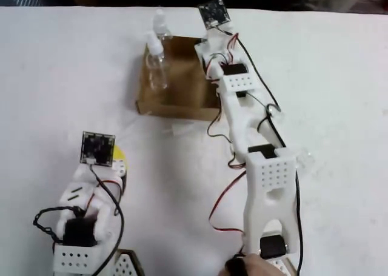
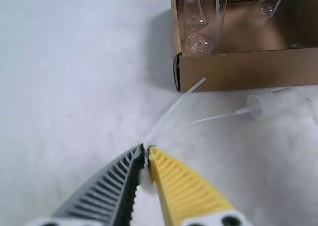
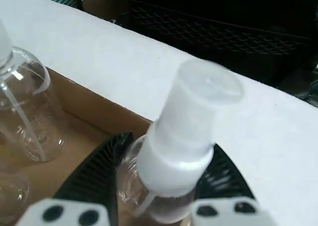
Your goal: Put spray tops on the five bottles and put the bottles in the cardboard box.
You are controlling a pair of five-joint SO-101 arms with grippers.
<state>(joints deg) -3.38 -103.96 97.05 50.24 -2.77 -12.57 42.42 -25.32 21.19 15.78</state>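
My right gripper (image 3: 171, 154) is shut on a clear bottle (image 3: 149, 191) with a white spray top (image 3: 181, 121), held over the cardboard box (image 3: 94, 112). In the high view this gripper (image 1: 210, 60) hangs at the box's right side. Two capped bottles (image 1: 159, 67) (image 1: 160, 22) stand in the box (image 1: 176, 112) at its left side. My left gripper (image 2: 147, 149) is shut low over the table; its tips meet the ends of two thin clear tubes. One tube leads to a loose spray top (image 2: 263, 106) lying in front of the box (image 2: 248, 69).
The white table spreads wide to the left of the box. The right arm (image 1: 267, 179) stretches from the near edge to the box, with red and black cables beside it. A small clear piece (image 1: 305, 158) lies to its right.
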